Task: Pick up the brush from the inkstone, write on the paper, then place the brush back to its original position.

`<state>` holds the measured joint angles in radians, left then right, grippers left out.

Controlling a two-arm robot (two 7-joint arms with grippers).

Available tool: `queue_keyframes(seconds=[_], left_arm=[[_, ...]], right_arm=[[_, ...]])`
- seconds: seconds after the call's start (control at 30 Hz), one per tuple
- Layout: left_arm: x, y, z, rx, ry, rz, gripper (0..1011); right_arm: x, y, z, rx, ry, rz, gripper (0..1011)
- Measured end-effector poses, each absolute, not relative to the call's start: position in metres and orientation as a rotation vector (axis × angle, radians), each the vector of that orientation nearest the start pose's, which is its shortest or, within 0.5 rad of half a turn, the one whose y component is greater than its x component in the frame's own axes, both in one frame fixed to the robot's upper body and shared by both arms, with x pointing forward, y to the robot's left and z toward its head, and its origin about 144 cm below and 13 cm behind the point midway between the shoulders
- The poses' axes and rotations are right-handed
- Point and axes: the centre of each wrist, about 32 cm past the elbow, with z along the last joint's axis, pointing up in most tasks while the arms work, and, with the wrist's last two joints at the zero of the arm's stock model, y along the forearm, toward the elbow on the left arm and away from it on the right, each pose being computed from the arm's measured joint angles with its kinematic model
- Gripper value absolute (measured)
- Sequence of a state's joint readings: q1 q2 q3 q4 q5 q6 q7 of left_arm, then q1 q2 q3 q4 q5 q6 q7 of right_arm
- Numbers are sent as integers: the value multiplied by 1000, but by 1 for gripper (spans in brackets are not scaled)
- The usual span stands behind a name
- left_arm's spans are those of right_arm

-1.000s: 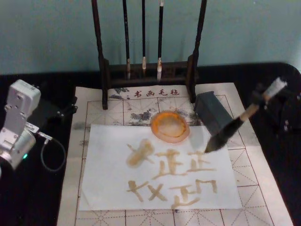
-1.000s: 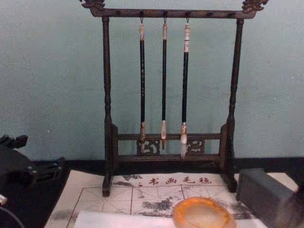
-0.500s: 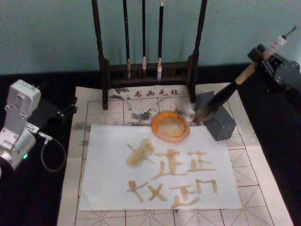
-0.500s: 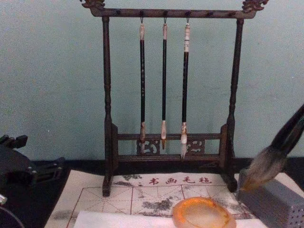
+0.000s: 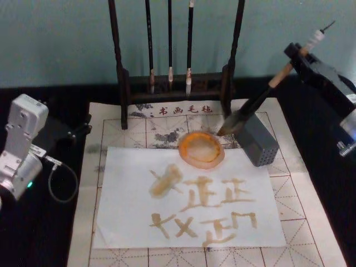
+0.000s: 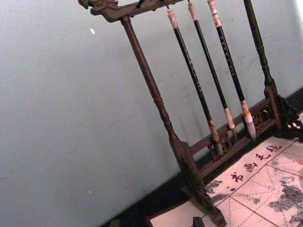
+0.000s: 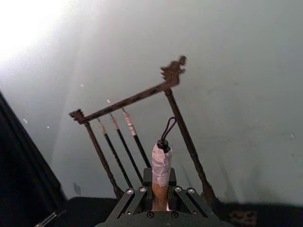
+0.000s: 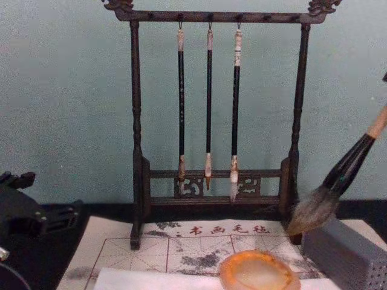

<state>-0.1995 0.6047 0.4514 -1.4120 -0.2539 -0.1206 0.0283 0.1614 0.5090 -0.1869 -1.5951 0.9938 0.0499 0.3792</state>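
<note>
**Time to Put the Big Brush Back**

The white sheet of paper (image 5: 125, 183) already has amber marks on it, so the writing looks done. The job now, I think, is to lay the big brush (image 5: 260, 97) with the pale wooden handle and bushy grey tip back on the small round inkstone (image 5: 201, 149) with the orange rim.

The brush hangs tilted in the air. Its tip is between the inkstone and the grey block (image 5: 257, 140). It is very near the block's end and not yet on the inkstone.

To do this well, the tip should go a little toward the robot's left and come down slowly. Then it lands on the inkstone and does not bump the block or the dark wooden brush rack (image 5: 123, 83) behind. Letting go should wait until the brush rests.

The right end effector (image 5: 296, 55) is closed tight on the top part of the handle. The left end effector (image 5: 58, 132) sits parked at the left, beside the beige mat (image 5: 311, 222).
</note>
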Motion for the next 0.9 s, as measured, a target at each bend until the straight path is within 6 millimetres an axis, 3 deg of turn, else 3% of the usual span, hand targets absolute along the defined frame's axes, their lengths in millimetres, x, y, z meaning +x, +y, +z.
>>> queue_keyframes(seconds=[0.43, 0.9], left_arm=[[489, 310, 1140, 304, -285, 1248, 1001], [489, 310, 1140, 304, -285, 1248, 1001]], right_arm=[[519, -303, 1204, 414, 492, -996, 187], [531, -293, 1197, 412, 671, -1051, 187]])
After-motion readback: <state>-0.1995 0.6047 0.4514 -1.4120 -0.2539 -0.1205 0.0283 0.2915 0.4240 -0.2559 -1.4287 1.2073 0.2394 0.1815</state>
